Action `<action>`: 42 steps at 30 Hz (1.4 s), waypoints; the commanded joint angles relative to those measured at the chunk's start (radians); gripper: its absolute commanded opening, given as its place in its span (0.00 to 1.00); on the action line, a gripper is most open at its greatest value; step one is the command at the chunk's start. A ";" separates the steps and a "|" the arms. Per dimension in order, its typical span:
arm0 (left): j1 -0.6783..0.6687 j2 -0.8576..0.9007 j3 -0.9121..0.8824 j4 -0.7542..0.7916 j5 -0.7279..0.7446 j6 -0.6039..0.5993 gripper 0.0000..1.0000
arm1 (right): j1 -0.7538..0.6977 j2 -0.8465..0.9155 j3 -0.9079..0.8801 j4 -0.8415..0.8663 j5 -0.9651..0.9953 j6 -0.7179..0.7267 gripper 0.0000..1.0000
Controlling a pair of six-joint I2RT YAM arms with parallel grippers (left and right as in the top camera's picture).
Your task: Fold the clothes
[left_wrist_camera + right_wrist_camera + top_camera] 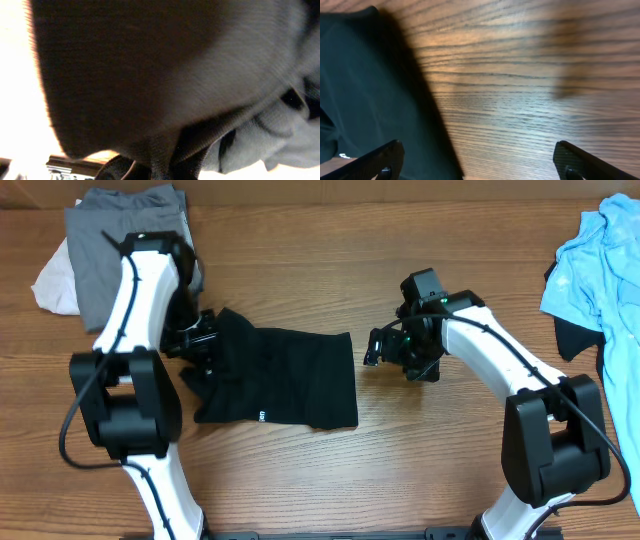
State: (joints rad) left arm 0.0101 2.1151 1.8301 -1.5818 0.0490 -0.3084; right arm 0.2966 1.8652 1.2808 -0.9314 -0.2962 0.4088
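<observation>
The black shirt point(280, 375) lies partly folded on the wooden table point(330, 250) in the middle, with a small white label mark near its front edge. My left gripper point(200, 340) is at the shirt's upper left corner, where the cloth is bunched and raised. In the left wrist view dark fabric point(150, 75) fills the frame, hides the fingers, and narrows into a pinch at the bottom. My right gripper point(373, 348) is wide open and empty just right of the shirt's right edge. Its fingers point(480, 165) hover over bare wood, with the shirt point(365, 90) on the left.
A grey garment point(125, 240) and a white one point(55, 280) lie at the back left behind the left arm. A light blue garment point(600, 270) lies over something dark at the right edge.
</observation>
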 commanded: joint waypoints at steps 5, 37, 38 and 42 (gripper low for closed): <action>-0.149 -0.058 0.023 -0.034 0.072 -0.017 0.04 | 0.033 -0.023 -0.103 0.122 -0.117 0.066 0.77; -0.544 -0.058 0.022 0.129 0.162 -0.074 0.27 | 0.090 -0.022 -0.175 0.249 -0.117 0.173 0.38; -0.547 -0.058 0.022 0.131 0.163 -0.074 0.34 | 0.090 -0.022 -0.175 0.249 -0.117 0.173 0.38; -0.550 -0.058 0.022 0.132 0.181 -0.073 0.40 | 0.090 -0.022 -0.175 0.250 -0.117 0.173 0.39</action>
State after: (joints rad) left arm -0.5308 2.0655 1.8420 -1.4498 0.1967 -0.3721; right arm 0.3820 1.8652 1.1122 -0.6884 -0.4072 0.5762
